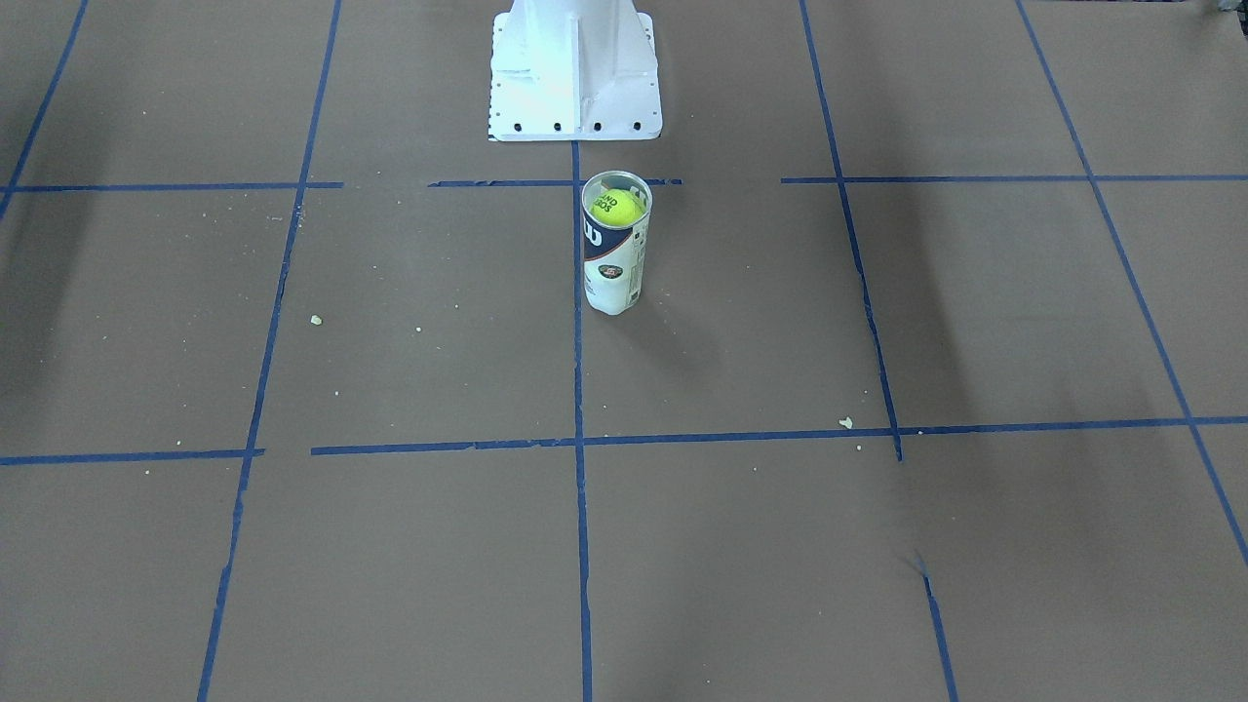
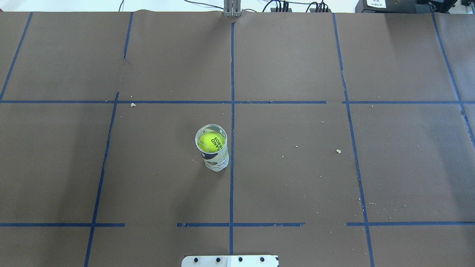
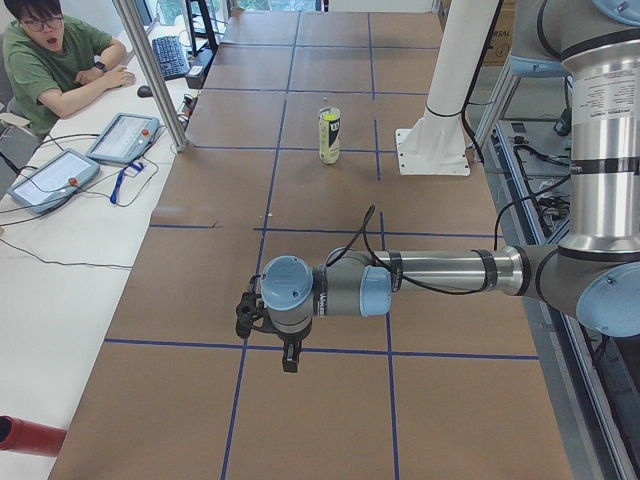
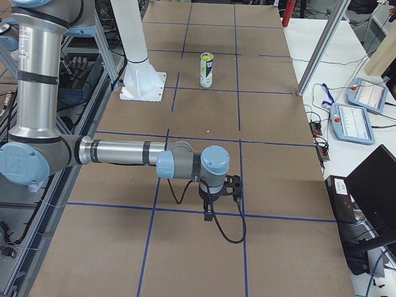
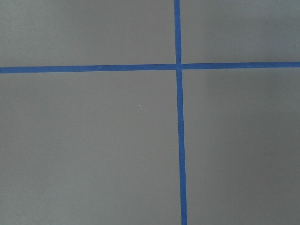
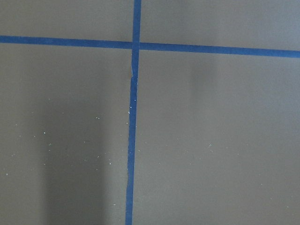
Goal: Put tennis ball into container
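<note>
Yellow-green, the tennis ball (image 1: pixel 616 209) sits inside the upright clear container (image 1: pixel 614 268) on the bench (image 1: pixel 390 546), we see from the front. From the sides, left end effector (image 3: pixel 248 315) and right end effector (image 4: pixel 232 185) hover well apart from it; we cannot tell their spread.

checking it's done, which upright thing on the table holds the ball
The clear navy-labelled container: the tennis ball shows through its open top. The white base holds none.

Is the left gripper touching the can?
Apart. The exterior left view shows the left gripper far from the can, with brown table between.
</note>
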You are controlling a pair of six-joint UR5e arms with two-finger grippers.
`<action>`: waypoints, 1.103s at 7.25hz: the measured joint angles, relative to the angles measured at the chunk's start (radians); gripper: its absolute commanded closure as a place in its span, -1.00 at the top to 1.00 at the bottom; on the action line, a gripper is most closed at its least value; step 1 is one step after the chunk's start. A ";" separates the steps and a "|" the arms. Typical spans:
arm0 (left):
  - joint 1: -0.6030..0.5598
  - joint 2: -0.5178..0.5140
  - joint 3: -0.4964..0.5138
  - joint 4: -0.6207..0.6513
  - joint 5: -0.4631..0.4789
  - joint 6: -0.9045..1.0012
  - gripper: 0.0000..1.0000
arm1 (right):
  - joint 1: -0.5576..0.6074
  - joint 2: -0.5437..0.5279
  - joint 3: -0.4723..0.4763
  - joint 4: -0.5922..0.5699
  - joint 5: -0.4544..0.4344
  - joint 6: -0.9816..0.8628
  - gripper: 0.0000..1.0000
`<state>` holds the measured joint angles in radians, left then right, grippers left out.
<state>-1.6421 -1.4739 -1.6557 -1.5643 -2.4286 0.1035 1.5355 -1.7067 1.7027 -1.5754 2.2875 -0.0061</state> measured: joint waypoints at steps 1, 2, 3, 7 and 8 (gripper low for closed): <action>0.000 -0.010 0.006 0.002 -0.004 -0.002 1.00 | 0.000 0.000 0.000 0.000 0.000 0.000 1.00; -0.001 -0.020 0.021 0.000 -0.007 -0.002 1.00 | 0.000 0.000 0.000 0.000 0.000 0.000 1.00; -0.006 -0.019 0.031 -0.003 -0.010 -0.001 1.00 | 0.000 0.000 0.000 0.000 0.000 0.000 1.00; -0.013 -0.021 0.087 -0.002 0.000 -0.001 1.00 | 0.000 0.000 0.000 0.000 0.000 0.000 1.00; -0.013 -0.021 0.078 -0.002 0.001 -0.001 1.00 | 0.000 0.000 0.000 0.000 0.000 0.000 1.00</action>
<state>-1.6550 -1.4947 -1.5781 -1.5662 -2.4281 0.1026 1.5355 -1.7068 1.7027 -1.5754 2.2872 -0.0062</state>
